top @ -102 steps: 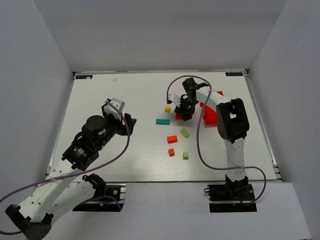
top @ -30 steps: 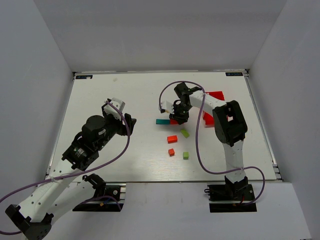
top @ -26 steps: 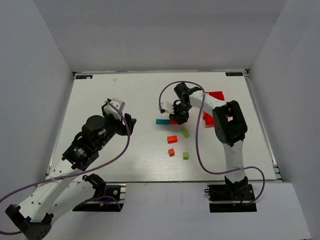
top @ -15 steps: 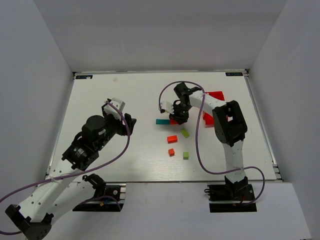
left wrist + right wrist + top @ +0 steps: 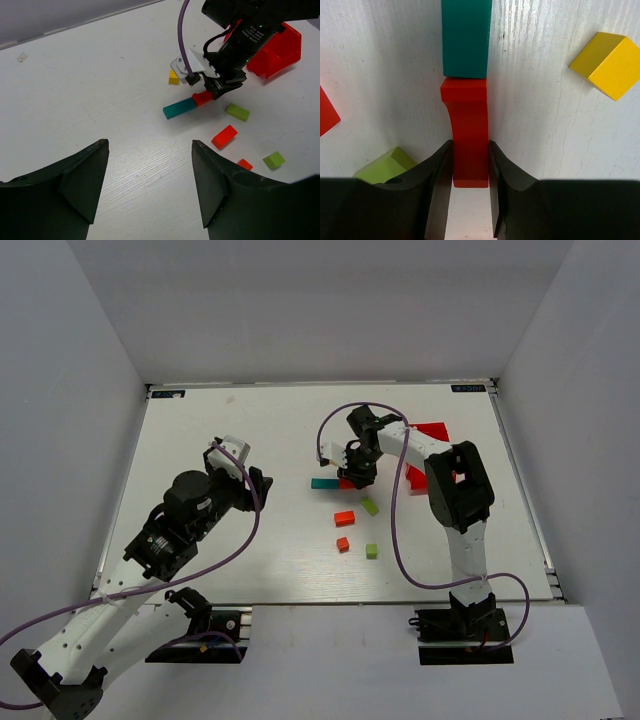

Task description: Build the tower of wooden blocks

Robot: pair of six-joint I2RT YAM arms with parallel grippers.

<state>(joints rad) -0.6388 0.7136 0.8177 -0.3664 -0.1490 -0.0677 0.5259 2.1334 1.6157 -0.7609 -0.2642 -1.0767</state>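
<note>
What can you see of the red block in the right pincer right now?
The red block is small, glossy, painted wood by its look, elongated, with one long side scooped in a shallow curve. The right pincer grips it across its long sides. Its far end butts the end of the teal bar, in line with it. It sits at or just above the white table.

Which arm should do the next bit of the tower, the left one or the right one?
Right. The right claw grips the red block, which lies end to end with the teal bar. The left claw is open, holds nothing and is farther off.
</note>
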